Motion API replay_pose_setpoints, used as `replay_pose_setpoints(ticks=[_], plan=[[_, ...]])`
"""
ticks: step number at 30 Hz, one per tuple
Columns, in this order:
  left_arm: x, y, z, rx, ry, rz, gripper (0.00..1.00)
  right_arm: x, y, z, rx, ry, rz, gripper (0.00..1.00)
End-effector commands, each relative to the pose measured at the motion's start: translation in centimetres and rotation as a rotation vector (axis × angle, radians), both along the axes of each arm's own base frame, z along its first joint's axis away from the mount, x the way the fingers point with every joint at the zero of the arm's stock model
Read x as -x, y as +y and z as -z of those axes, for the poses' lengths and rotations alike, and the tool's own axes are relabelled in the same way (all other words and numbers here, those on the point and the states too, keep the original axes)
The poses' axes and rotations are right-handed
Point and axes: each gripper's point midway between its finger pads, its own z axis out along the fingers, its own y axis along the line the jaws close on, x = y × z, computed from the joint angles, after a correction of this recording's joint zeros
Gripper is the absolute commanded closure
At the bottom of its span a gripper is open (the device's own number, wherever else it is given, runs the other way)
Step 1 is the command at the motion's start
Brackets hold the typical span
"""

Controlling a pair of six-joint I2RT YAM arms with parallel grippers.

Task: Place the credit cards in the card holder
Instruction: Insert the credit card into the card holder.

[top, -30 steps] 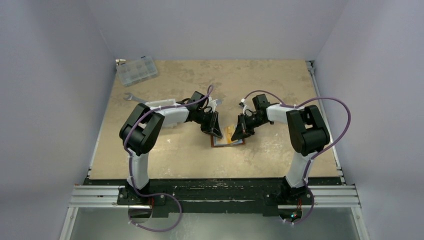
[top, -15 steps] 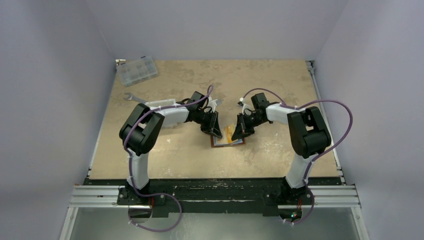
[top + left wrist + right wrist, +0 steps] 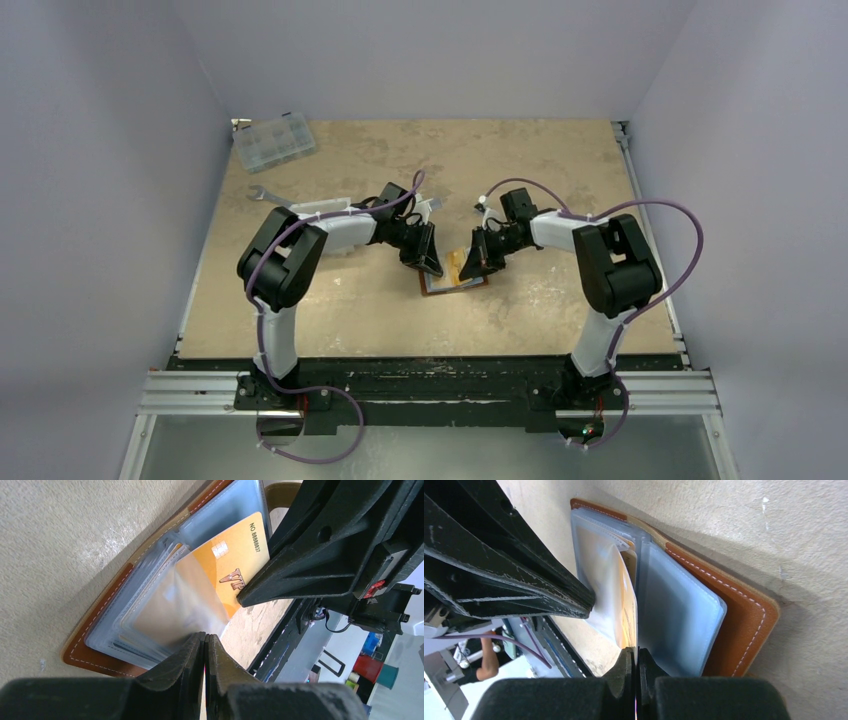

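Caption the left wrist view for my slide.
Left hand pinches a clear sleeve; orange card partly inside the card holder.

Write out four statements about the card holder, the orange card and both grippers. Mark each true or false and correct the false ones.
1. The card holder lies open on the table. True.
2. The orange card lies apart from the holder. False: it sits partly inside a clear sleeve of the holder.
3. The right gripper has its jaws wide open. False: they are shut on the orange card's edge.
4. The left gripper pinches the clear sleeve. True.
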Motion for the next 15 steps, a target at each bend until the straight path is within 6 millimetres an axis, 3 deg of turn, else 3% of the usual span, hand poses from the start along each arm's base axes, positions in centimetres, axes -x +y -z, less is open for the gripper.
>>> replay_pose_setpoints(ticks=[1,8,11,15], plan=[[1.6,4.2,6.3,-0.261,0.03,-0.031,0.9,-1.8,0.8,1.2,0.012,-0.101,0.059,1.0],[1.5,4.1,6.1,-0.25,0.023,-0.038,0.89,-1.6,1.6,0.6,-0.067,-0.069,0.138,0.98],[1.2,3.8,5.3,-0.236,0.009,-0.041,0.87,-1.7,1.5,0.6,-0.06,-0.081,0.127,0.84],[0.2,3.6,3.6,-0.222,-0.03,-0.041,0.82,-2.2,-0.5,0.7,0.086,-0.142,0.109,0.71]])
